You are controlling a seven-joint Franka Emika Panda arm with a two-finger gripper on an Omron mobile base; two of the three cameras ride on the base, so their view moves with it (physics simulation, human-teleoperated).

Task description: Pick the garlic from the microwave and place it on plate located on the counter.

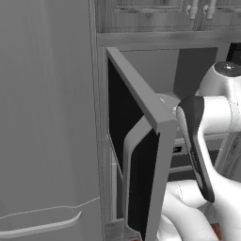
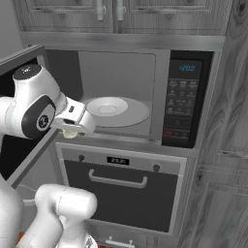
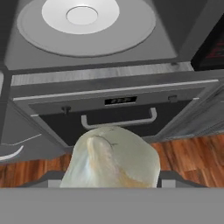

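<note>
The pale, papery garlic (image 3: pixel 111 157) sits between my fingertips, and my gripper (image 3: pixel 111 180) is shut on it. From the right base view the garlic (image 2: pixel 70 133) hangs under my gripper (image 2: pixel 72 130), just in front of the lower left of the microwave's opening. The microwave (image 2: pixel 164 72) stands open, a white plate on its round turntable (image 2: pixel 116 111). Its door (image 1: pixel 141 155) is swung out to the left. The counter is out of view.
Under the microwave is a built-in oven (image 2: pixel 121 189) with a bar handle. The tall grey fridge (image 1: pixel 47 117) stands left of the open door. Wooden cabinets (image 2: pixel 116 12) hang above. A wood panel (image 2: pixel 227 121) borders the keypad (image 2: pixel 181 97) on the right.
</note>
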